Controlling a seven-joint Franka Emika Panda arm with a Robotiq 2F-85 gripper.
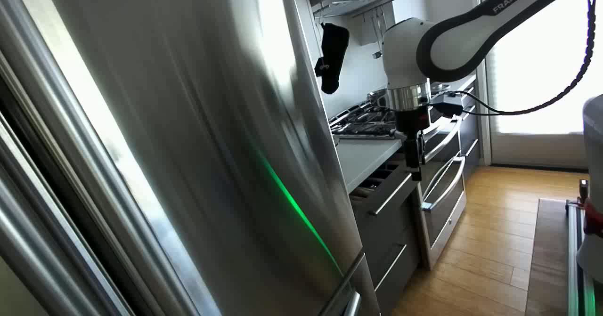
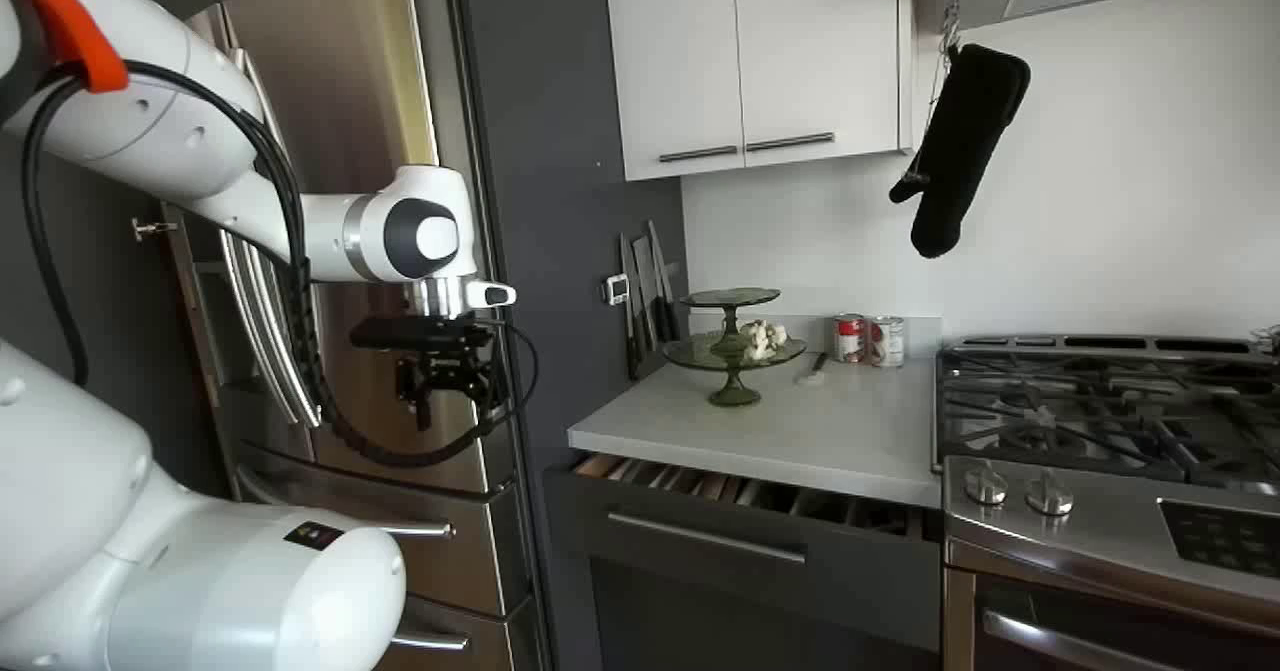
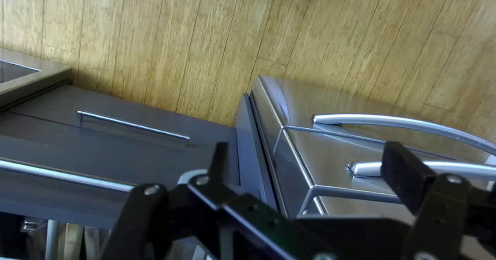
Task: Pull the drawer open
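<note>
From afar I see light glaring through a large pane (image 1: 532, 71); below it, a yellowish wooden floor (image 1: 494, 226); a steel refrigerator (image 1: 198, 127) beside a dark grey panel (image 2: 550, 201); white cupboards (image 2: 670, 61) hanging above a pale counter (image 2: 740, 441), with a white wall (image 2: 800, 241) between them.

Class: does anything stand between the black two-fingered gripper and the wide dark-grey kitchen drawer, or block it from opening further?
Nothing visible does. The open black two-fingered gripper hangs apart from the long straight metal bar handle; the wide dark-grey kitchen drawer stands partly open, with pale wooden floor before it.
</note>
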